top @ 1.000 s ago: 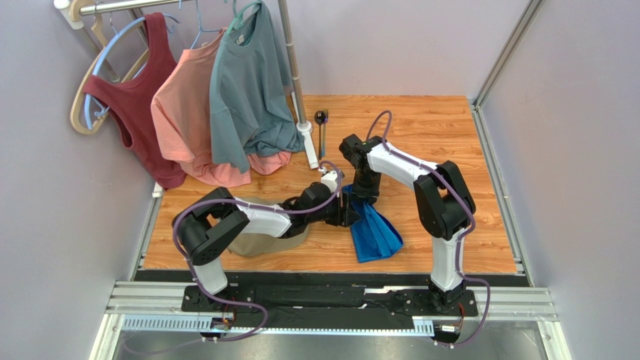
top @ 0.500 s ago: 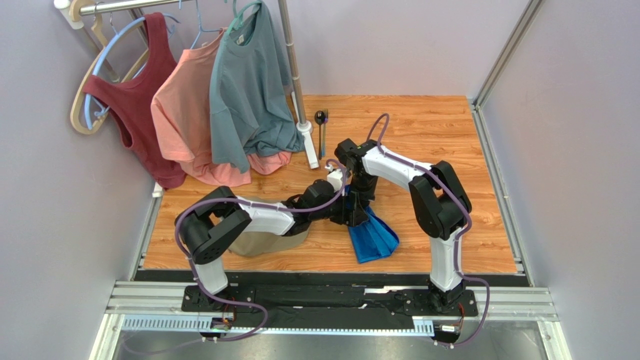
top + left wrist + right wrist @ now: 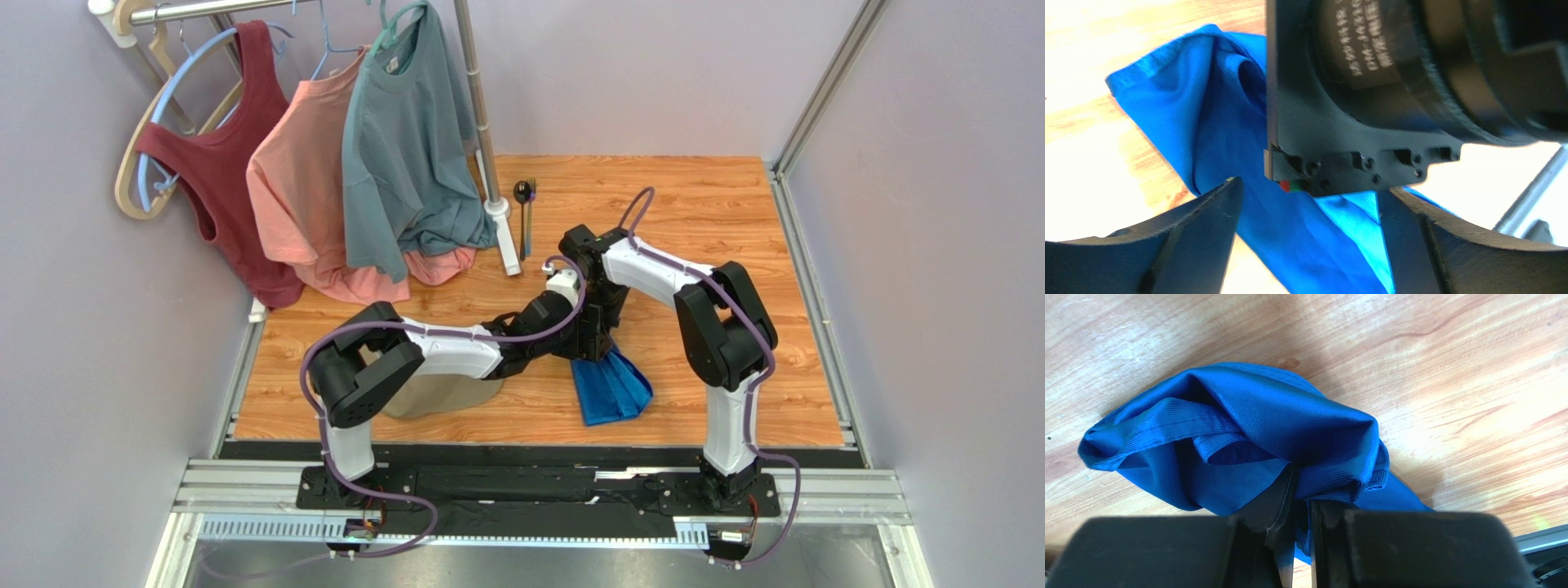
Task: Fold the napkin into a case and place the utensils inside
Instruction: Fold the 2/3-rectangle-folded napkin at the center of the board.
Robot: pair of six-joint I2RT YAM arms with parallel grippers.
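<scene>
From above, the napkin (image 3: 611, 386) lies bunched on the table (image 3: 736, 221), shorter than a second ago, with the utensils (image 3: 525, 211) well apart beyond. At the left wrist, the left fingers (image 3: 1204, 233) now stand wide, cloth released. At the right wrist, the right fingers (image 3: 1281, 505) have narrowed onto a fold, probably theirs to finish.

Left arm (image 3: 442, 349): folded sharply at elbow near base, forearm low, reaching right toward centre. Left jaws spread wide, fingers (image 3: 1198, 239) far apart. Black wrist housing (image 3: 1364, 92) of other arm close ahead of gap between them.

Right arm (image 3: 669, 276): upright from base, bent at elbow, forearm reaching left, wrist turned down just beside left wrist. Right jaws nearly closed, thin fold of napkin (image 3: 1290, 429) pinched between them, rest bunched ahead of fingertips.
</scene>
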